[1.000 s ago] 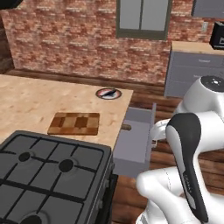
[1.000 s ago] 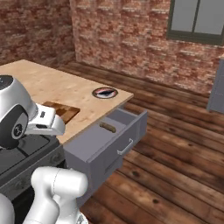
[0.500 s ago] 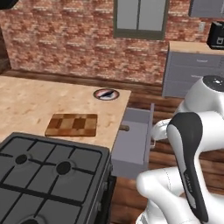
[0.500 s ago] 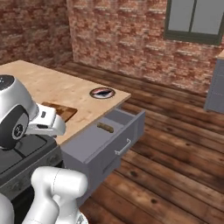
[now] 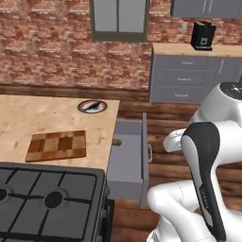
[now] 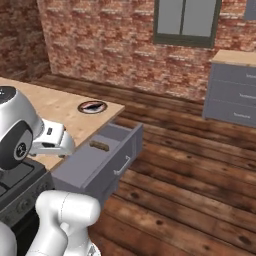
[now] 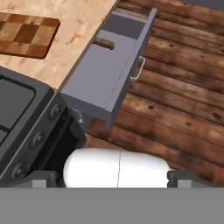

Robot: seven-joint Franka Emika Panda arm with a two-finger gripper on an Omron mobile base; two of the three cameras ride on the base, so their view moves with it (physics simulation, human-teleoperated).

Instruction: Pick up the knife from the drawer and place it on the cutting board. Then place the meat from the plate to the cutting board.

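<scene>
The grey drawer [image 7: 99,75] stands pulled out from under the wooden counter, silver bar handle [image 7: 137,69] facing the floor. Inside it lies the knife [image 7: 103,43]; just its brown handle shows, with the blade hidden under the counter edge. The knife [image 5: 116,142] and drawer [image 5: 129,158] also show from the left base, and the knife [image 6: 99,145] from the right. The checkered cutting board [image 5: 57,145] lies bare on the counter. Behind it the plate [image 5: 92,106] carries the dark meat [image 5: 95,104]. My gripper [image 7: 113,178] hangs open and holds nothing, well above the floor in front of the drawer.
A black stove [image 5: 47,201] sits in the counter just before the board, its front knobs [image 7: 41,131] beside the drawer. Wooden floor [image 6: 190,170] stretches right of the drawer. A grey cabinet [image 5: 189,78] with a coffee machine [image 5: 202,35] stands against the brick wall.
The whole scene has slid left in both base views, so the camera has moved with the base. Board, plate and drawer keep their places on the counter. The gripper stays open.
</scene>
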